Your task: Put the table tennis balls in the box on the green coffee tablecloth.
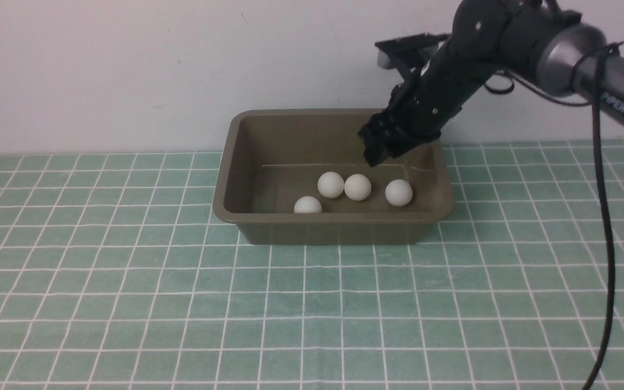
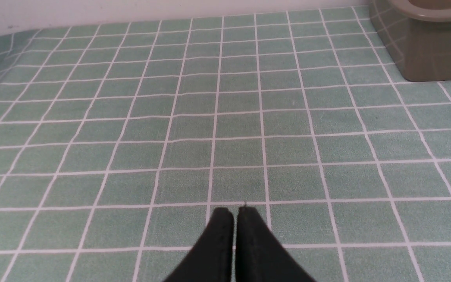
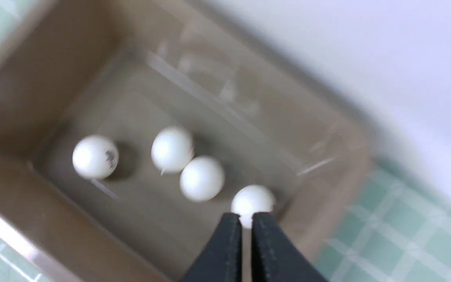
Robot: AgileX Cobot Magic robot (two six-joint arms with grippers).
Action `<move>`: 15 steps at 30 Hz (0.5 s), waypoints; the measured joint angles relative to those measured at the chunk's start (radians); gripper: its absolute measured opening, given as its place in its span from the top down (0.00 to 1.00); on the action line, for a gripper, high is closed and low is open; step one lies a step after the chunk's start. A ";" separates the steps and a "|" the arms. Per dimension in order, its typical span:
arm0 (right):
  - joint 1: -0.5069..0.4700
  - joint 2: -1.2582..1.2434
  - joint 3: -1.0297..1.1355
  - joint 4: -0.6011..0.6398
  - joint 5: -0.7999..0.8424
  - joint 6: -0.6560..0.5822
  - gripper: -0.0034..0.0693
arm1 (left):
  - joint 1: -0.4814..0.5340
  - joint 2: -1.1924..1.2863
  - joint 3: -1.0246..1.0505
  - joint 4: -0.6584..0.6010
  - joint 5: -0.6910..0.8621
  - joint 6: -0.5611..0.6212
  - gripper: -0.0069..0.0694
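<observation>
Balls, all four, are lying in the box directly beneath the right gripper, which is hanging closed and empty above them.

Table tennis balls: four, white (one bears a small dark mark), all inside the box. Box: one, olive-brown, toward the far edge of the tablecloth. Green checked tablecloth: one.
</observation>
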State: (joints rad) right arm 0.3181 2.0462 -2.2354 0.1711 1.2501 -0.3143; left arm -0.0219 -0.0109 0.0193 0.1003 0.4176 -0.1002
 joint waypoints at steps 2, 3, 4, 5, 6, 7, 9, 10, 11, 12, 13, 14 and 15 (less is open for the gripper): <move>-0.003 -0.091 -0.002 -0.022 0.004 0.003 0.96 | 0.000 0.000 0.000 0.000 0.000 0.000 0.91; -0.004 -0.133 -0.004 -0.031 0.006 0.004 0.96 | 0.000 0.000 0.000 0.000 0.000 0.000 0.91; -0.004 -0.197 -0.004 -0.043 0.009 0.006 0.97 | 0.000 0.000 0.000 0.000 0.000 0.000 0.91; -0.004 -0.273 -0.004 -0.052 0.012 0.008 0.97 | 0.000 0.000 0.000 0.000 0.000 0.000 0.91; -0.004 -0.329 -0.001 -0.060 0.013 0.012 0.97 | 0.000 0.000 0.000 0.000 0.000 0.000 0.91; -0.004 -0.376 0.008 -0.066 0.014 0.014 0.97 | 0.000 0.000 0.000 0.000 0.000 0.000 0.91; -0.004 -0.498 0.047 -0.073 0.015 0.017 0.97 | 0.000 0.000 0.000 0.000 0.000 0.000 0.91; -0.004 -0.548 0.073 -0.075 0.015 0.019 0.97 | 0.000 0.000 0.000 0.000 0.000 0.000 0.91; -0.004 -0.626 0.123 -0.079 0.015 0.019 0.97 | 0.000 0.000 0.000 0.000 0.000 0.000 0.91; -0.004 -0.707 0.191 -0.085 0.012 0.019 0.97 | 0.000 0.000 0.000 0.000 0.000 0.000 0.91; -0.004 -0.749 0.231 -0.090 0.003 0.019 0.97 | 0.000 0.000 0.000 0.000 0.000 0.000 0.91; -0.004 -0.806 0.291 -0.096 -0.014 0.020 0.97 | 0.000 0.000 0.000 0.000 0.000 0.000 0.91; -0.004 -0.880 0.377 -0.104 -0.046 0.027 0.97 | 0.000 0.000 0.000 0.000 0.000 0.000 0.91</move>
State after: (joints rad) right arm 0.3140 1.1663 -1.8581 0.0671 1.2045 -0.2872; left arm -0.0219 -0.0109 0.0193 0.1003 0.4176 -0.1002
